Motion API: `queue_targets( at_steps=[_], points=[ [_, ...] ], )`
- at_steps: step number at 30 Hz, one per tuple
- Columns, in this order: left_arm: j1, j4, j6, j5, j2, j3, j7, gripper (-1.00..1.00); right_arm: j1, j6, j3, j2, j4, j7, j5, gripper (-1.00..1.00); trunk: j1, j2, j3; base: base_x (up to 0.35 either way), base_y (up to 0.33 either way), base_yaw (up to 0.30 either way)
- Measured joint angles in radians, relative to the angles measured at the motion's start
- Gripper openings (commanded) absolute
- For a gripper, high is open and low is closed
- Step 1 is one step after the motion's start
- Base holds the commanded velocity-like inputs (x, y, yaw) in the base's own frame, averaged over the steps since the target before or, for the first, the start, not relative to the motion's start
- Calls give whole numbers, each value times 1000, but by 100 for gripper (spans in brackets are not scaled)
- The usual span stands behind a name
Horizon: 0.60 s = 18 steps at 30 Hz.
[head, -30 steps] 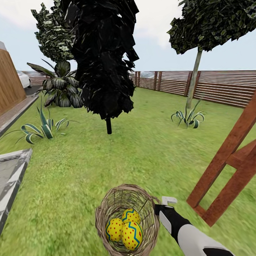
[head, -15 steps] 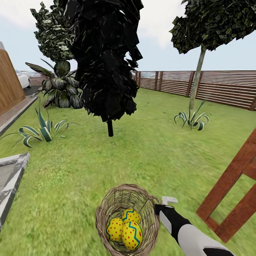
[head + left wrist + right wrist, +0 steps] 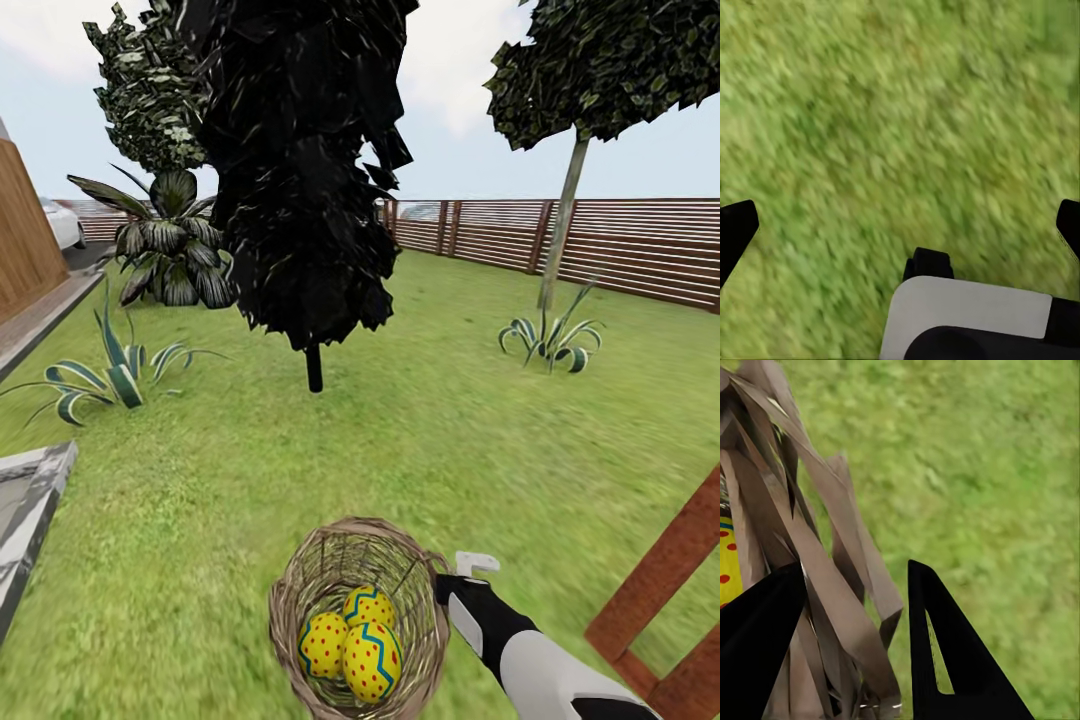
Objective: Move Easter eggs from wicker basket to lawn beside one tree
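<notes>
The wicker basket (image 3: 360, 560) sits low in the head view, over the lawn (image 3: 420, 440). Three Easter eggs lie inside it: one at the left (image 3: 322, 645), one behind (image 3: 369, 606) and one in front (image 3: 372, 662). My right gripper (image 3: 452, 580) is at the basket's right rim. In the right wrist view this gripper (image 3: 855, 607) is shut on the basket's wicker strips (image 3: 832, 562), with a bit of egg (image 3: 727, 562) beside them. My left gripper (image 3: 900, 229) is open over bare grass. A tree (image 3: 562, 225) with a slim pale trunk stands at the far right by the fence (image 3: 640, 245).
An all-black tree (image 3: 300, 180) stands straight ahead in mid-lawn. Striped spiky plants grow at the left (image 3: 118, 370) and by the pale trunk (image 3: 552, 342). A red-brown wooden frame (image 3: 660, 590) is at the near right, and a grey paved edge (image 3: 25, 510) at the near left.
The whole view has shifted: trees and plants look nearer and the wooden frame slides off to the right, so the camera moved. Basket, eggs and right arm keep their place in the picture.
</notes>
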Motion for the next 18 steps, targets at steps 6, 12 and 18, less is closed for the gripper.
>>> queue_targets(
  at_steps=[6,12,18],
  points=[
    [0,0,0,-1,0,0,0,100,0,0,1,1,1,0,-1,-100,0,0,0,331,144,-15],
    [-1,42,-2,3,-1,0,0,100,0,0,3,0,2,0,0,-100,0,0,0,331,144,-129],
    [-2,60,-21,5,-1,0,0,100,0,0,1,0,2,1,0,-100,0,0,0,331,140,-17]
  ],
)
